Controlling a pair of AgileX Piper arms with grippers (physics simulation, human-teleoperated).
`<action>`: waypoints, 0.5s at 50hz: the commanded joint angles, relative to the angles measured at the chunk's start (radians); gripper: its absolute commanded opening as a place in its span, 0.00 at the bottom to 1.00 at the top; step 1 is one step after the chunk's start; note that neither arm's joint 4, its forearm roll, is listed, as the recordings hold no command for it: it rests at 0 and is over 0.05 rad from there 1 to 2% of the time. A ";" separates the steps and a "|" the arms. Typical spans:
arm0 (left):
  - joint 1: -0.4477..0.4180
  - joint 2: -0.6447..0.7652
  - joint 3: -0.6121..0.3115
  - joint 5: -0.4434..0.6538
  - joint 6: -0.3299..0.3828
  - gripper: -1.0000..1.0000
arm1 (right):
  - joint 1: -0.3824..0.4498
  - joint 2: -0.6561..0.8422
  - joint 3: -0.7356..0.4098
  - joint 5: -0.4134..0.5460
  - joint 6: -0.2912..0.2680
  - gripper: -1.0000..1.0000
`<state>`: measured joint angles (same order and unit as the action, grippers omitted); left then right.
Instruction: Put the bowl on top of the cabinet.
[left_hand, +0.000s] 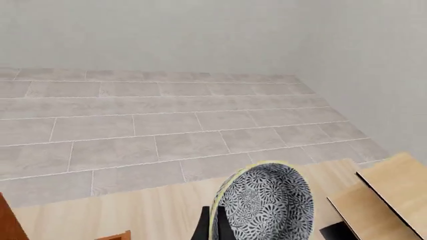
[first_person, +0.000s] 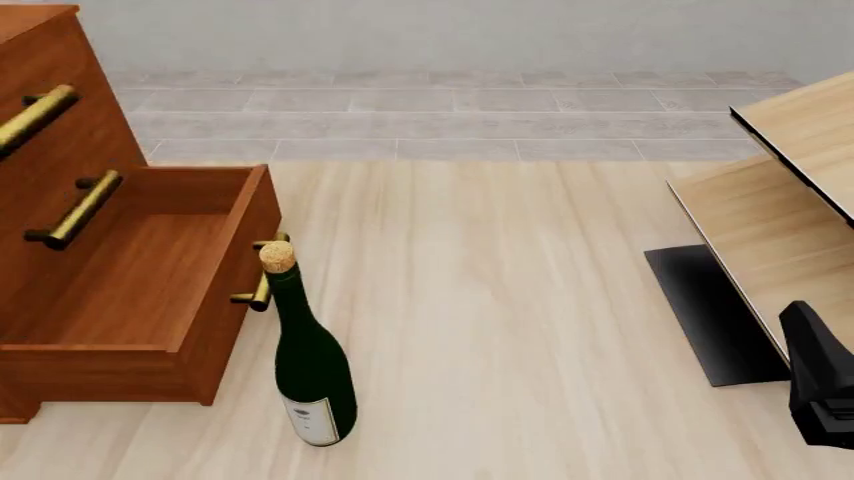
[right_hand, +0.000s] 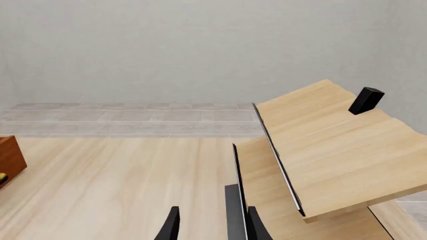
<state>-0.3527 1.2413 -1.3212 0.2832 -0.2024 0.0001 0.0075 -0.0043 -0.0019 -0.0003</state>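
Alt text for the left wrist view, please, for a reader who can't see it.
The bowl, speckled inside, is held tilted on its side between the left gripper's dark fingers, above the light wood table. Beyond lie grey floor tiles, with pale furniture at one edge.

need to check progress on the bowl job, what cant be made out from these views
- Cabinet top: cut off by the front view's upper left edge, so the placing spot is unseen.
- Bowl: absent from the front view; in the left wrist view the lower edge cuts it off.
- Left gripper: only dark finger bits show on either side of the bowl's rim.
- Right gripper: just the fingertips, nothing between them.
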 joint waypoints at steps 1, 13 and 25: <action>0.023 -0.118 0.001 0.034 -0.045 0.00 | 0.000 0.000 0.000 0.000 0.000 1.00; 0.125 -0.180 0.001 0.053 -0.129 0.00 | 0.000 0.000 0.000 0.000 0.000 1.00; 0.250 -0.301 0.084 0.000 -0.216 0.00 | 0.000 0.000 0.000 0.000 0.000 1.00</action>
<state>-0.1876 1.0345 -1.2846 0.3146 -0.3682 0.0001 0.0075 -0.0043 -0.0019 -0.0003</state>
